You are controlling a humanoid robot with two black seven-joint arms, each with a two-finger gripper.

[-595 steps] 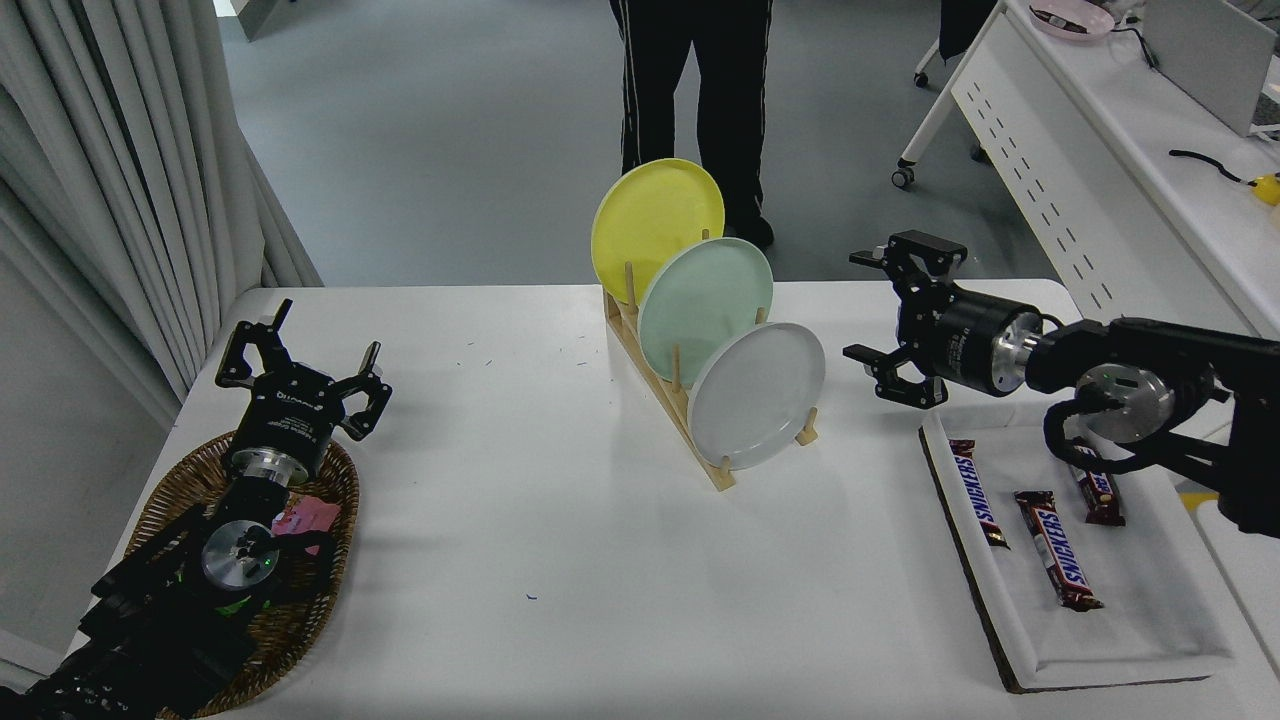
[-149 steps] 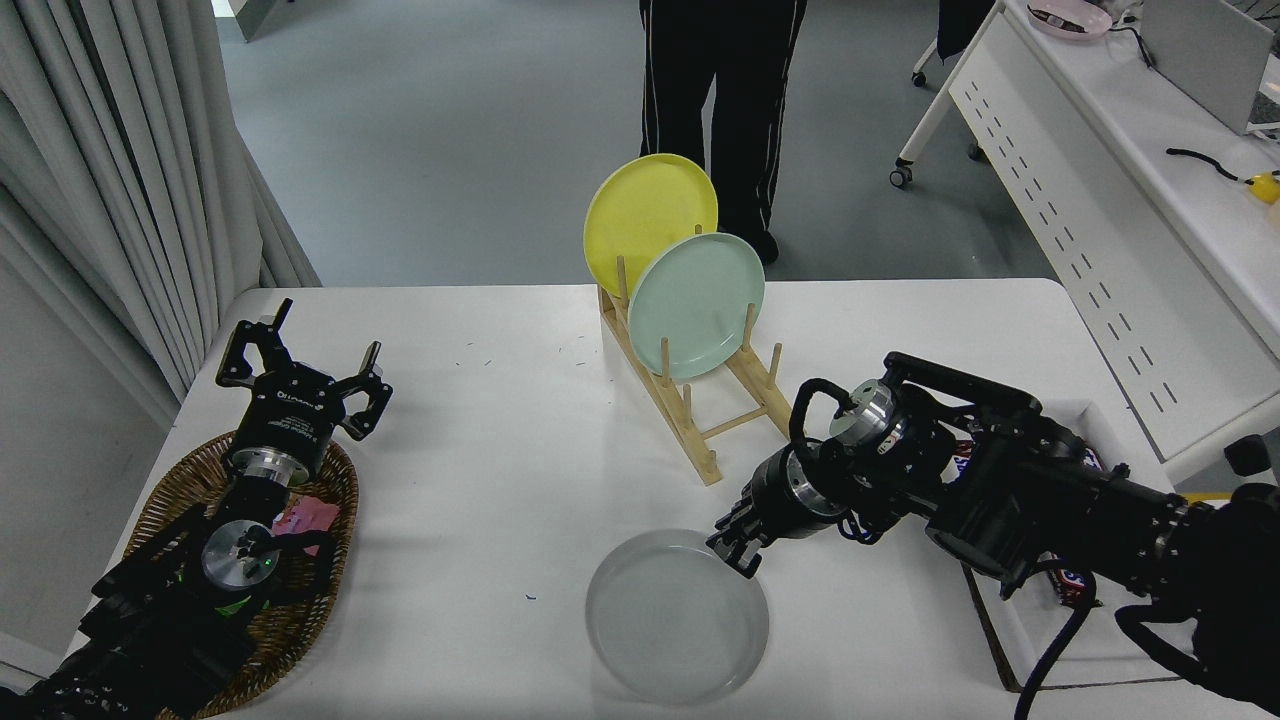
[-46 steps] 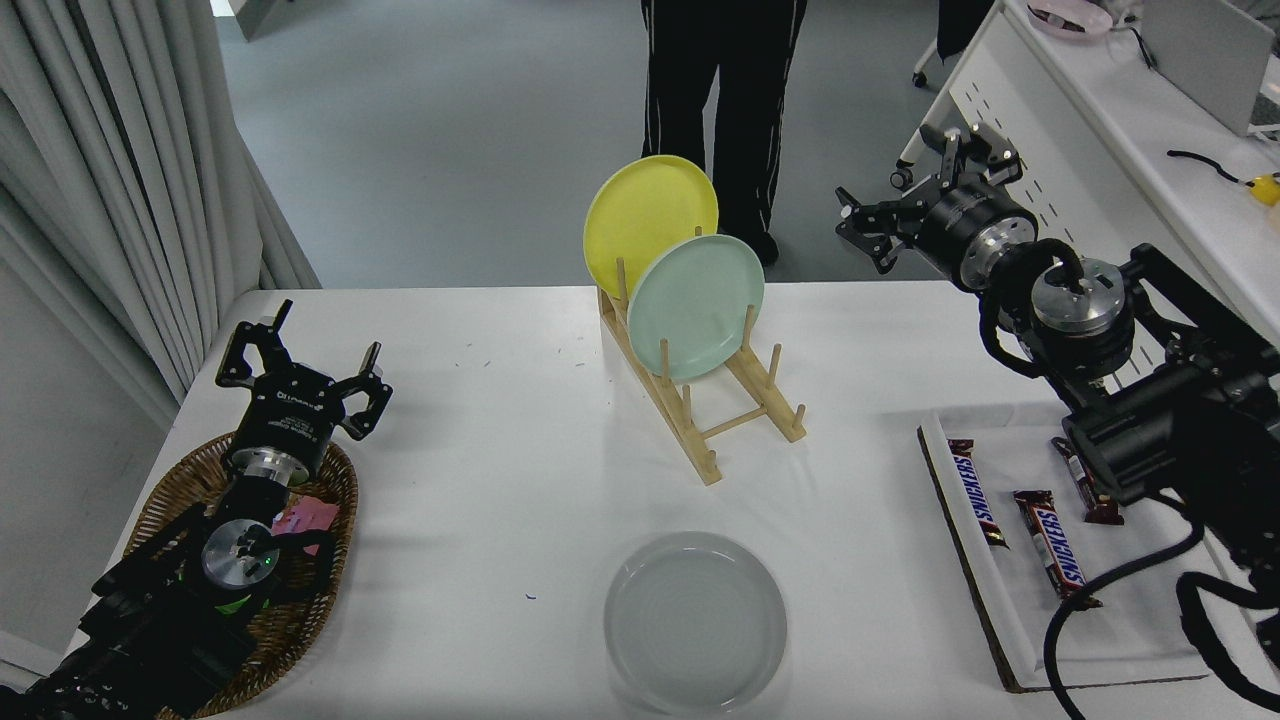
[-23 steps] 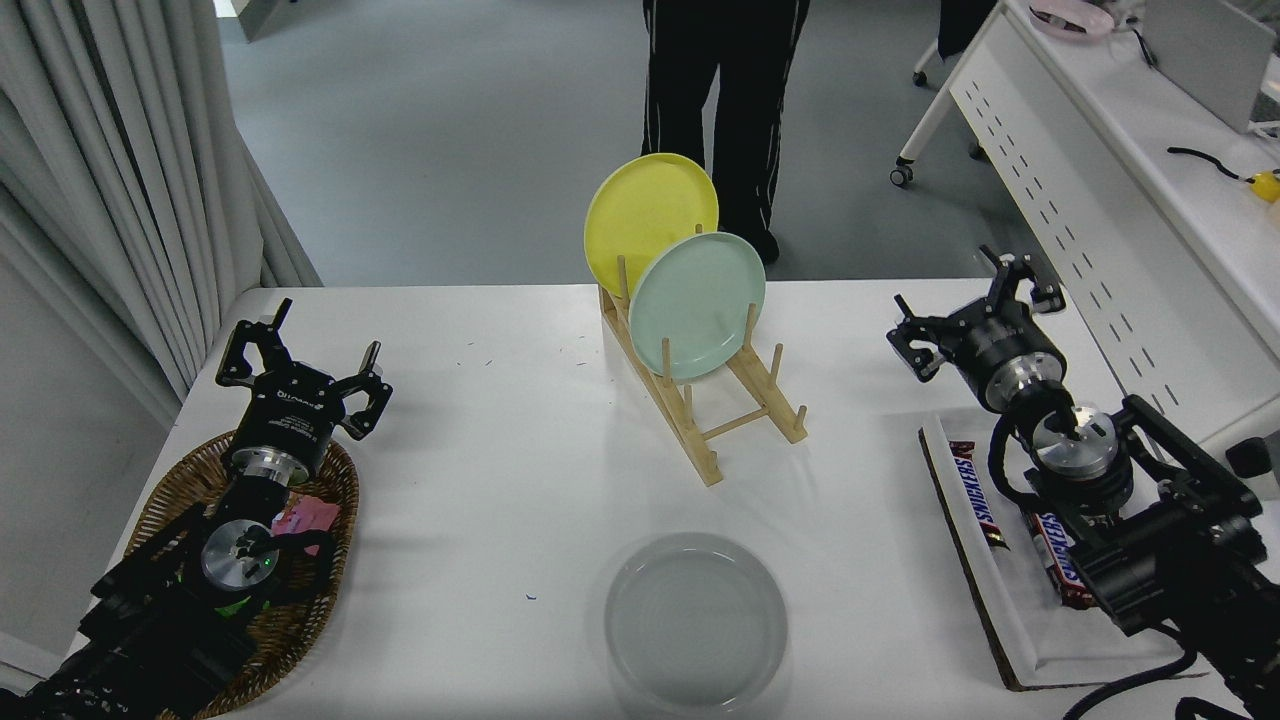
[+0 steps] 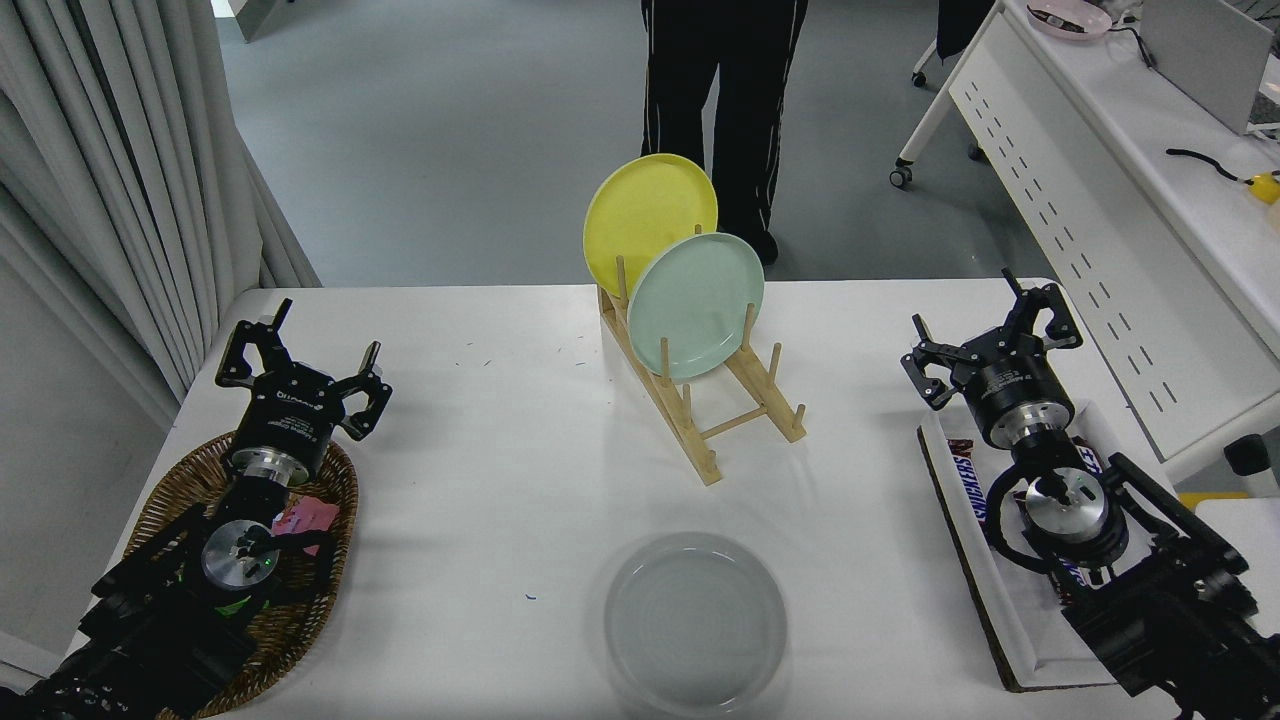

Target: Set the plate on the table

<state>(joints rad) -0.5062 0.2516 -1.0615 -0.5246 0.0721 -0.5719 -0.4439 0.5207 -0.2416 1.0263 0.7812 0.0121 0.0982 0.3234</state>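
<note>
The pale grey-white plate (image 5: 696, 622) lies flat on the white table (image 5: 500, 480) near its front edge, free of any gripper. My right gripper (image 5: 992, 334) is open and empty at the right side of the table, above the far end of the white tray, well away from the plate. My left gripper (image 5: 300, 362) is open and parked at the lower left over a wicker basket.
A wooden rack (image 5: 712, 410) at the table's middle back holds a yellow plate (image 5: 648, 212) and a mint green plate (image 5: 696, 300). A white tray (image 5: 1010, 610) with chocolate bars sits under my right arm. A wicker basket (image 5: 175, 480) is at left. A person (image 5: 722, 90) stands behind the table.
My right arm has come down a little and back, settling over the tray with the gripper open. The plate lies still where it was set down.
</note>
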